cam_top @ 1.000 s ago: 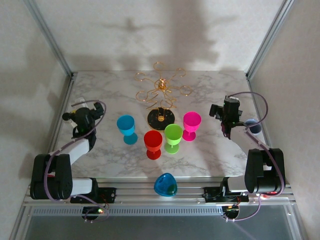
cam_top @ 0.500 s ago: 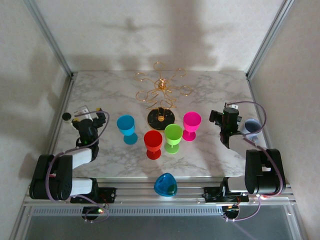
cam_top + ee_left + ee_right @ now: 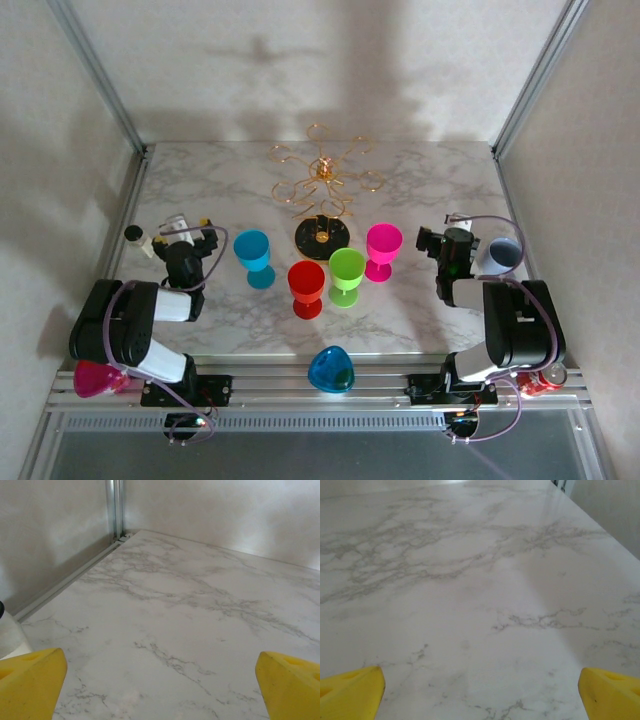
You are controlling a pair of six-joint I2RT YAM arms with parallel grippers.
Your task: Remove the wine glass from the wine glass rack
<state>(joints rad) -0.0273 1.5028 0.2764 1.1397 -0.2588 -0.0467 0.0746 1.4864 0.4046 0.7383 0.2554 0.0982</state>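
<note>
Both grippers are spread wide and empty as we look in: the left gripper (image 3: 186, 230) and the right gripper (image 3: 448, 246) each show two yellow fingertips well apart over bare marble in their wrist views, nothing between them.

Now to the wine glass rack (image 3: 322, 180), standing at the middle back of the table (image 3: 420, 170) on its round black base. We see no glass hanging from its gold loops. Four wine glasses stand upright just in front of it: the pink wine glass (image 3: 383, 249) and the green wine glass (image 3: 347, 274) to the right of the base, the red wine glass (image 3: 306, 286) nearest us, the blue wine glass (image 3: 253, 256) to the left.

Further out, a pale blue cup (image 3: 502, 255) sits beside the right gripper, and a blue teardrop-shaped piece (image 3: 330, 370) lies on the front rail.

What's changed? Over the last second both arms have mainly lowered their grippers a little, while rack and glasses haven't shifted. We read that as a retreat: the glass looks to be off the rack and the job all but finished.
</note>
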